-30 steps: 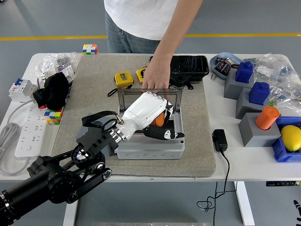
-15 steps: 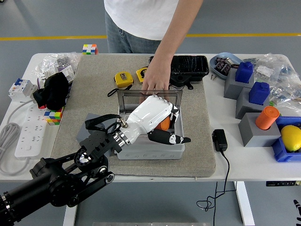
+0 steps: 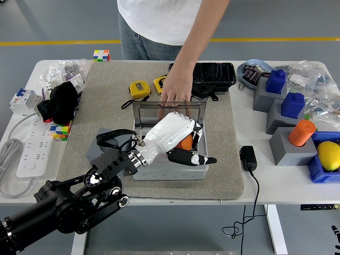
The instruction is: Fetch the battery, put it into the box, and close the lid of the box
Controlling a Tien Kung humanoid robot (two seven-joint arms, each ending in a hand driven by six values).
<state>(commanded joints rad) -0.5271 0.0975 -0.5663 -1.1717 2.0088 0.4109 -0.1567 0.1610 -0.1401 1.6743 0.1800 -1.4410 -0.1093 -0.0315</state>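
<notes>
1. Where the white table (image 3: 276,180) meets the left edge of the view, a white power strip (image 3: 33,150) lies flat, with a black cloth bundle (image 3: 61,102) and a colour cube (image 3: 60,129) just beyond it.
2. From the lower left corner, the left hand (image 3: 172,139) reaches in over the grey mat (image 3: 106,101) and sits above the open grey box (image 3: 170,159).
3. The hand's white-shelled fingers (image 3: 183,127) curl loosely downward; the black thumb (image 3: 194,159) points right over the box's front rim.
4. An orange battery (image 3: 185,143) shows under the palm, inside the box. The hand hides the contact, so it cannot be determined whether the fingers grip the battery or merely cover it.
5. The box lid (image 3: 143,109) stands upright at the far side. A person's hand (image 3: 175,87) is behind it.
6. Two yellow tape measures (image 3: 141,88) lie just behind the lid, beside a black case (image 3: 215,74).
7. To the right of the mat lies a black power adapter (image 3: 248,158).
8. At the far right, blue blocks (image 3: 284,93) and an orange cylinder (image 3: 302,133) stand on grey holders.
</notes>
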